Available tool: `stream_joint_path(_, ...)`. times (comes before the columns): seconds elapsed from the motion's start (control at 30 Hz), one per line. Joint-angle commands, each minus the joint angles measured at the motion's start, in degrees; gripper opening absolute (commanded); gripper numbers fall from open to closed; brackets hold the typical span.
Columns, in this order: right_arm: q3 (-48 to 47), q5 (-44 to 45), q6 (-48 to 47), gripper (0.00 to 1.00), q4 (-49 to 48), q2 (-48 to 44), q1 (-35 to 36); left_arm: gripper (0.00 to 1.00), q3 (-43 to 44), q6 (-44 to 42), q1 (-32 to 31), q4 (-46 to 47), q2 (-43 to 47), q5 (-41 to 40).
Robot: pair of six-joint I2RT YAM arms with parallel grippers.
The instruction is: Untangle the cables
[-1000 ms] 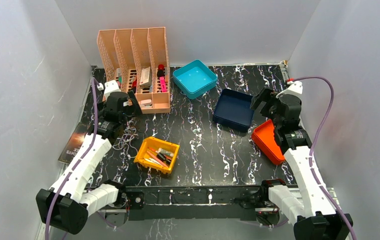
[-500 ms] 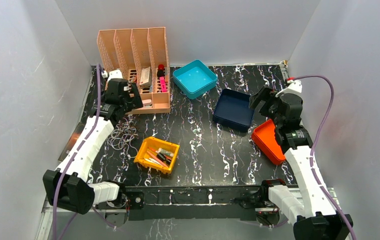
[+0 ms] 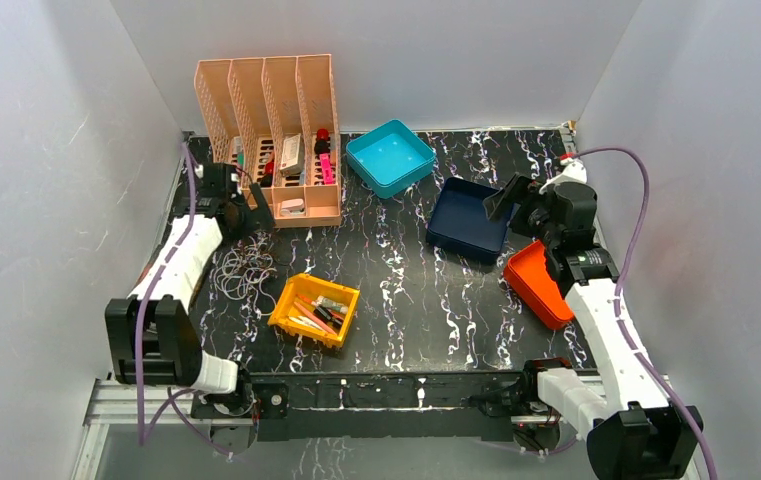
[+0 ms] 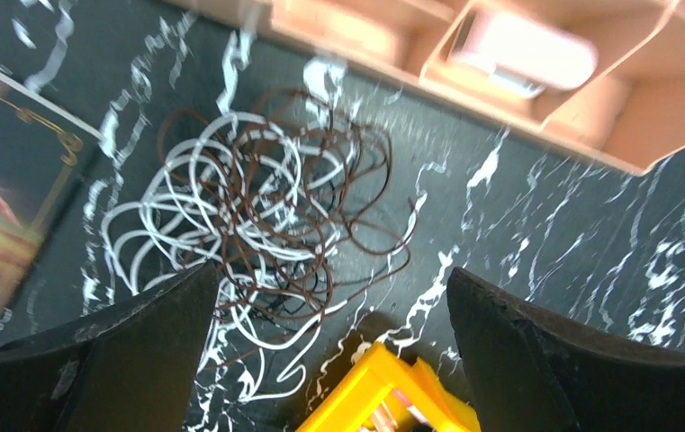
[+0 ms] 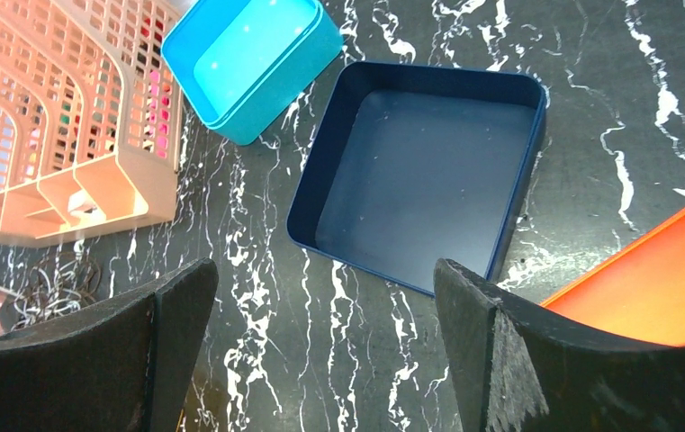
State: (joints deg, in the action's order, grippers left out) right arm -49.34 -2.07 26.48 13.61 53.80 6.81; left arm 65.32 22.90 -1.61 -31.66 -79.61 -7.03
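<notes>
Over the last sec your L arm has mainly come down toward the desk. The L fingers (image 3: 246, 212) now sit by the foot of the peach organiser (image 3: 271, 120). That move has uncovered the cables (image 3: 241, 272), which the arm was partly hiding. The R arm has only turned a bit to its left, and the R fingers (image 3: 514, 203) hang over the navy tray (image 3: 468, 218). Both sets of fingers are spread wide w/ nothing btwn them, so there's no grip on anything.

For the task, I'd judge you're at the very start. The tangle lies as one clump of pale and dark-brown loops, interlaced, on the desk (image 3: 406, 290).

In the top view the cables lie at approx 6 o'clk of the L fingers, near but apart. The yellow bin (image 3: 314, 310) is at their 4 o'clk and a book (image 3: 146, 290) at their 8 o'clk.

In the L wrist view the clump (image 4: 257, 225) sits ahead of the L fingers (image 4: 329, 283), at 11–12 o'clk of the gap. Its lower loops reach down btwn the two tips. How high the tips are above it, can't tell.

The R fingers (image 5: 320, 270) are well apart from it. In the R wrist view the tangle (image 5: 59, 279) is small, off at 9 o'clk.
</notes>
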Motion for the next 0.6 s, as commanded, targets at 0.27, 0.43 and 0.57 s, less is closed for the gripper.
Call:
stream_joint_path(0.27, 1.87, -9.19, 0.92, 0.98, -3.7, 3.2, -0.28, 0.98, -6.69, 4.71, 0.11, 0.16, -5.96, -5.6)
stream_joint_path(0.43, 2.47, -10.42, 1.03, 0.98, -4.23, 4.53, -0.29, 0.98, -7.62, 4.57, 0.02, 0.16, -6.78, -8.95)
stream_joint_path(0.57, 2.89, -11.41, 1.16, 0.98, -4.6, 5.37, -0.23, 0.98, -8.54, 5.17, -0.42, 0.56, -8.84, -9.25)
